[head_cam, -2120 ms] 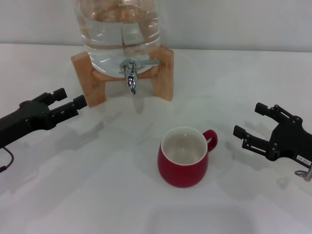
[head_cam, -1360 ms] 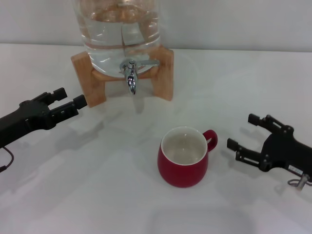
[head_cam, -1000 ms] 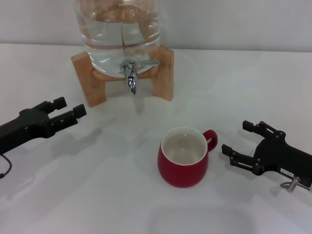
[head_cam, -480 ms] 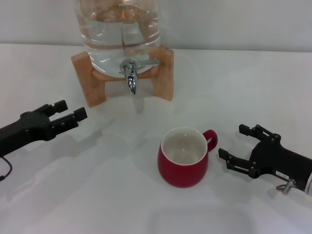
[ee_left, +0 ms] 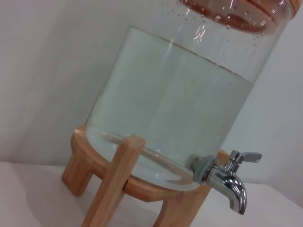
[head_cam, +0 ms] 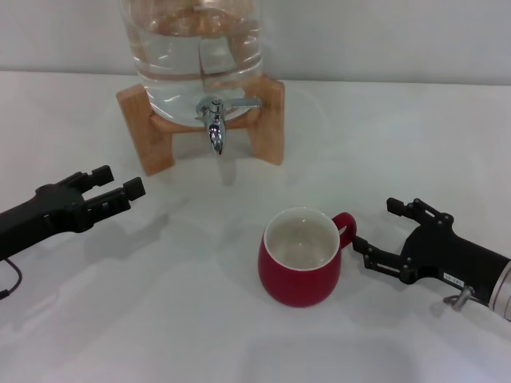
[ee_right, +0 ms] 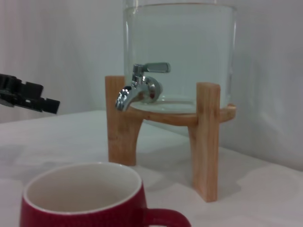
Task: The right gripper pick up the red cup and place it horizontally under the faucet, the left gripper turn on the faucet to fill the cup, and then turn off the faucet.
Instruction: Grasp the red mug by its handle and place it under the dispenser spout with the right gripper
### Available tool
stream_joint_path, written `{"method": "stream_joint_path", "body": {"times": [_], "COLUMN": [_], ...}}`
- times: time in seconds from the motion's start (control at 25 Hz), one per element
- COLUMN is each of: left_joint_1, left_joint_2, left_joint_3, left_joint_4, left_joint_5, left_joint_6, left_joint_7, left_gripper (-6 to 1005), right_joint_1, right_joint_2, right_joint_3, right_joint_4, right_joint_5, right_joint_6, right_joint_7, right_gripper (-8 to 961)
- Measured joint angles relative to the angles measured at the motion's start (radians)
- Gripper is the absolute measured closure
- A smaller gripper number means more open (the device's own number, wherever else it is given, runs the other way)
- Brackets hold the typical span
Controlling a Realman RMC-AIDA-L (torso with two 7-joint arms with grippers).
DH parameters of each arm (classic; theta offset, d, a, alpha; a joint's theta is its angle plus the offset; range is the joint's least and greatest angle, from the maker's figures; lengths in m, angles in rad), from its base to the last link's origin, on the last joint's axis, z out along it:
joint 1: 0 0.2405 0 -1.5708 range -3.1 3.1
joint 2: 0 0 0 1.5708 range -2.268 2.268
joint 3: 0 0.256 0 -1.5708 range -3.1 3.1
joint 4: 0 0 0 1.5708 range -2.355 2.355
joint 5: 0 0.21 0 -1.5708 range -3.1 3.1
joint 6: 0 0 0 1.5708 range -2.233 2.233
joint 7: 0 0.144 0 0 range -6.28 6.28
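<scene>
Red cup (head_cam: 300, 258) just beside right claw (head_cam: 374, 234)

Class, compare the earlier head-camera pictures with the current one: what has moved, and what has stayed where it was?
The right gripper has come down and in toward the red cup, its open fingers now right beside the handle but not yet gripping it. The left gripper has dipped a little and eased back from the wooden stand, open and holding nothing. The cup, the faucet and the water jug have not moved.
</scene>
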Motion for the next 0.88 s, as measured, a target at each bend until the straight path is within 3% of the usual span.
{"method": "stream_joint_path", "body": {"times": [0.44,0.88], "left_joint_1": [0.001,0.002], "left_joint_2": [-0.003,-0.003], "left_joint_3": [0.0,0.0], "left_joint_4": [-0.001,-0.002], "left_joint_5": [0.0,0.0], "left_joint_6": [-0.01,-0.011], "left_joint_7": [0.0,0.0], "left_gripper": [112,112], "right_joint_1": [0.03,0.052], "right_joint_2": [0.001,0.002], "right_joint_3": [-0.062,-0.079], "right_joint_4": [0.006,0.01], "right_joint_5": [0.039,0.09], "right_joint_6": [-0.112,-0.13], "right_joint_7": [0.0,0.0], "right_gripper": [137,147]}}
